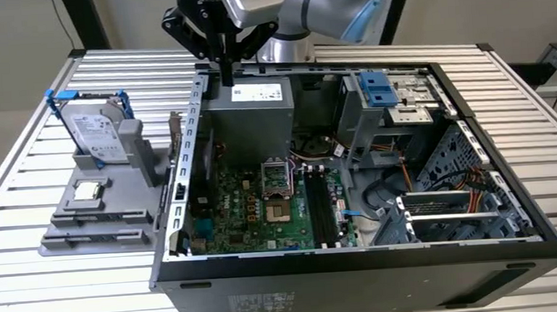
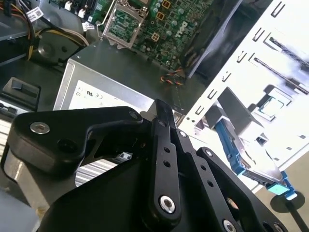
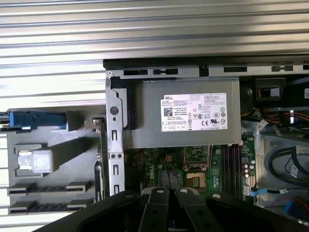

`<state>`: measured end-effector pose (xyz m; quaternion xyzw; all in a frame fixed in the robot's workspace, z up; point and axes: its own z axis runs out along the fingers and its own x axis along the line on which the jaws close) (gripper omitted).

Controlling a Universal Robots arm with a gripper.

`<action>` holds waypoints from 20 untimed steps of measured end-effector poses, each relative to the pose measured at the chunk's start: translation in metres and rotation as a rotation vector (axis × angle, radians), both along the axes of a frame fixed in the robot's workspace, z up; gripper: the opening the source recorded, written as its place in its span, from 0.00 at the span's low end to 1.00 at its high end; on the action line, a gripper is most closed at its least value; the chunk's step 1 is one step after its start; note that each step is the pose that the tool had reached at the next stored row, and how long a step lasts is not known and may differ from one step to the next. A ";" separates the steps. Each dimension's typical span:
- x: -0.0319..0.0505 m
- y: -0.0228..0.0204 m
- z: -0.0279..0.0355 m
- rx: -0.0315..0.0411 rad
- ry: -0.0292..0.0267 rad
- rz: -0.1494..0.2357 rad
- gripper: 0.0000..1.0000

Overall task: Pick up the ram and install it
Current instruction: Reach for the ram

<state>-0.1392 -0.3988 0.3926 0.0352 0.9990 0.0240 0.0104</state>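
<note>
Nearest the lens in the second wrist view loomed the gripper (image 2: 161, 110), its black jaws clenched together with nothing between them. In the exterior view the gripper (image 1: 226, 73) hung at the upper middle of the frame, over the power supply (image 1: 254, 94) at the back edge of the open computer case (image 1: 363, 263).

By my reading, little of the task was done. The ram (image 1: 175, 133) had not yet been lifted and stood on edge in the grey holder (image 1: 99, 228), just outside the case wall. The memory slots (image 1: 316, 204) on the board looked bare. Pickup and seating both remained.

The ram sat below the jaws and toward the exterior view's left, clearly apart from them. The first wrist view showed it (image 3: 100, 159) as a thin green strip beside the wall.
</note>
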 end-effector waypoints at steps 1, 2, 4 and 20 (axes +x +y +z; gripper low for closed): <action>-0.0001 0.0000 0.0000 0.0000 0.0000 0.000 0.00; -0.0005 0.0000 0.0000 0.0000 0.0000 0.000 0.00; -0.0017 0.0000 0.0000 0.0001 0.0000 0.000 0.00; -0.0245 0.0000 0.0000 0.0000 0.0000 0.000 0.00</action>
